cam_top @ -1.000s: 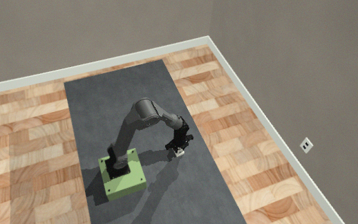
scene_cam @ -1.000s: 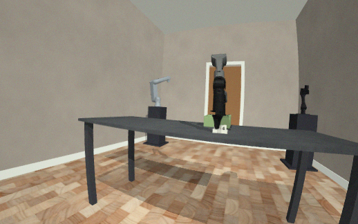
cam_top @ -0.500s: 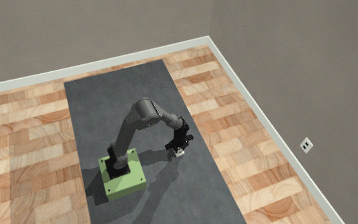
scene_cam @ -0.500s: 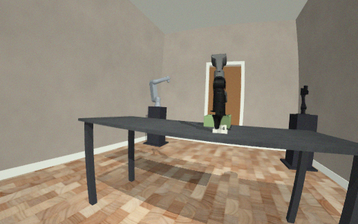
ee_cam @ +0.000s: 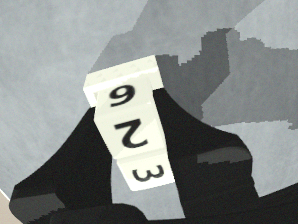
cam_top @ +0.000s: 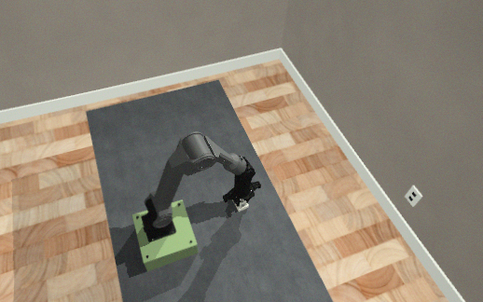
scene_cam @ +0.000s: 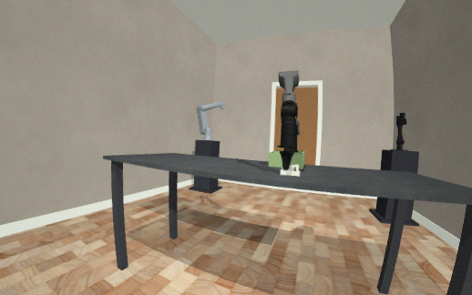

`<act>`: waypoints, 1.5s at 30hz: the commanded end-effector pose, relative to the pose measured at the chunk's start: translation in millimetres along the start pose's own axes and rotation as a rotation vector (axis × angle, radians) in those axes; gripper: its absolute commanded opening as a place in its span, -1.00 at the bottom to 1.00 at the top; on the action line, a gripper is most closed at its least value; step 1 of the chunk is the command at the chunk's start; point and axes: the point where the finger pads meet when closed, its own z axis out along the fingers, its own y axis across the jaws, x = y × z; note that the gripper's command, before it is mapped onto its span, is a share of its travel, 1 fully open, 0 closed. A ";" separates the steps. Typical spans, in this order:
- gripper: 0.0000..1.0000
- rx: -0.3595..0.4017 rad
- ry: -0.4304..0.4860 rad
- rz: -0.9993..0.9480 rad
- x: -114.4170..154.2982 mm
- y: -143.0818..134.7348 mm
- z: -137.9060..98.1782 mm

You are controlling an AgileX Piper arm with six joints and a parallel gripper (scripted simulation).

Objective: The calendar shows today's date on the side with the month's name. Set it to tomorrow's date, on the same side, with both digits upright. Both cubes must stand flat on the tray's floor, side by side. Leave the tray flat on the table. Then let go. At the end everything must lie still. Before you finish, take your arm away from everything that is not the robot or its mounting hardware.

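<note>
My gripper [cam_top: 239,200] [scene_cam: 288,167] [ee_cam: 130,112] points down at the dark table [cam_top: 159,130] [scene_cam: 192,165], in front of the arm's green base. It is shut on a cream date cube [ee_cam: 135,137] that shows a 2 towards the wrist camera. On either side of the 2 are a 6 or 9 and a 3, one of them on a second cream block. In the top and exterior views the cubes show only as a small white patch [cam_top: 242,206] [scene_cam: 291,171] under the gripper. I cannot make out the tray or the month's name.
The green base block [cam_top: 166,238] [scene_cam: 274,158] stands close behind the gripper. The table's right edge [cam_top: 281,205] is near the cubes. Another arm on a pedestal [scene_cam: 207,137] and a dark stand [scene_cam: 399,159] are off the table.
</note>
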 end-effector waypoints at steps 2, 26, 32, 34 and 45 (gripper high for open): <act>-0.24 0.000 0.000 0.001 -0.3 -0.2 0.5; 0.17 0.000 0.000 0.001 -0.3 -0.1 0.0; 0.17 -0.005 0.000 0.001 -0.1 1.4 -12.6; 0.17 -0.005 0.000 0.000 0.0 1.3 -20.7; 0.17 -0.005 0.001 0.000 0.1 1.1 -68.3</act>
